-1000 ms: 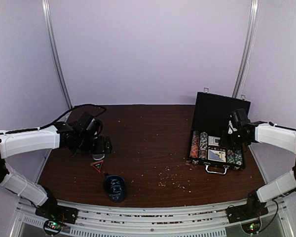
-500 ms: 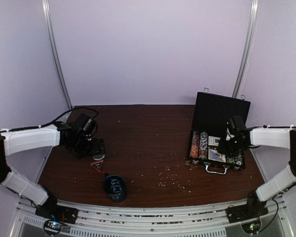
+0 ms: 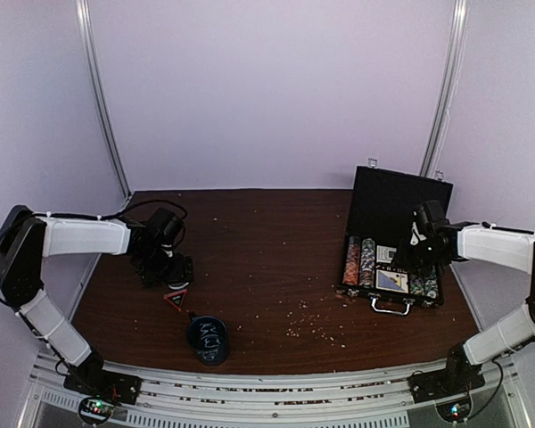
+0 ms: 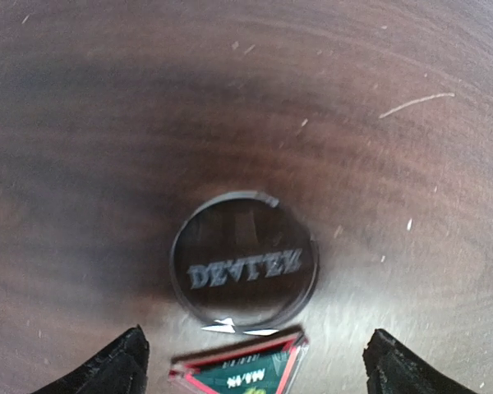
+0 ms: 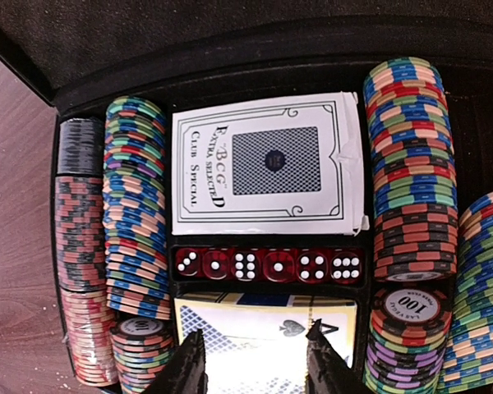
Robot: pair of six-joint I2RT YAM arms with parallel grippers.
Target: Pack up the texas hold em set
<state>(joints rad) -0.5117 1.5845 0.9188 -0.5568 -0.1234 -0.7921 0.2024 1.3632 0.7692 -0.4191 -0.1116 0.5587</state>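
Case [image 3: 399,203] stands open on the right of the table [image 3: 267,259], with chip rolls [image 5: 135,213] and a card deck [image 5: 267,164] inside. My right gripper [image 5: 255,365] hovers over it, fingers apart, empty. Left gripper [image 3: 168,266] is spread wide above the round dealer button [image 4: 244,258], at left.

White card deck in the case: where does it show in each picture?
Top external: white card deck in the open case, right of centre.
Left wrist: not in it.
Right wrist: upper middle, above the red dice.
Shared landmark: chip rolls just left of it.
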